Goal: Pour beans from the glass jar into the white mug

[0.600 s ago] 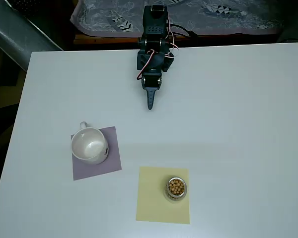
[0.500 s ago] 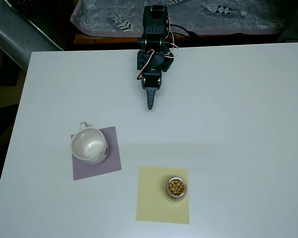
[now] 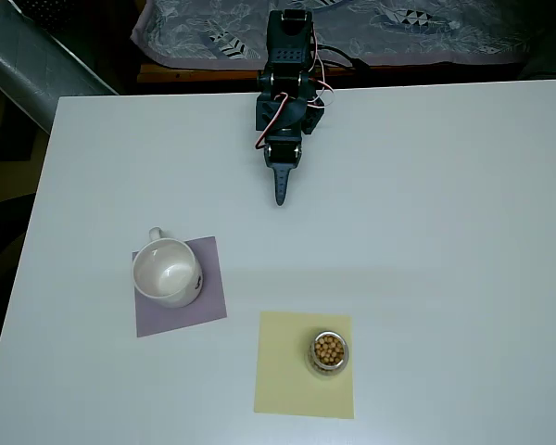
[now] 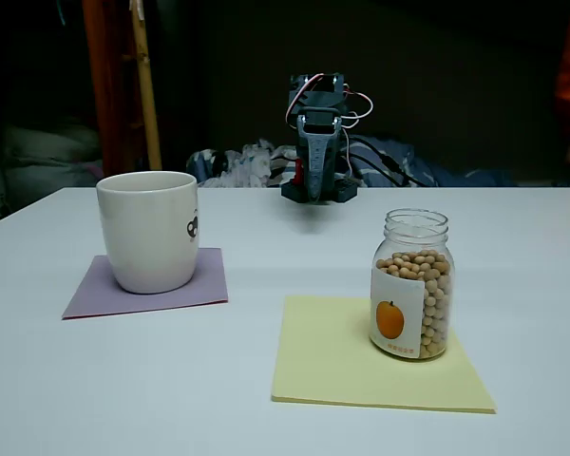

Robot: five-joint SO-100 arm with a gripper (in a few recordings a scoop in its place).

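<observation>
The glass jar (image 3: 329, 352) (image 4: 411, 285) stands upright on a yellow paper square, about two-thirds full of tan beans (image 3: 329, 349) (image 4: 427, 294), with a white label bearing an orange picture. The white mug (image 3: 167, 272) (image 4: 148, 231) sits upright and empty on a purple paper square, to the jar's left in both views. My gripper (image 3: 280, 193) (image 4: 315, 180) is folded back at the far side of the table, fingers together and pointing down, holding nothing, far from jar and mug.
The white table (image 3: 445, 232) carries just the two paper squares, yellow (image 3: 305, 364) and purple (image 3: 180, 286). Behind the arm's base lies a patterned cloth (image 3: 371, 28). A grey object (image 3: 28, 56) sits off the table's top-left corner in the overhead view.
</observation>
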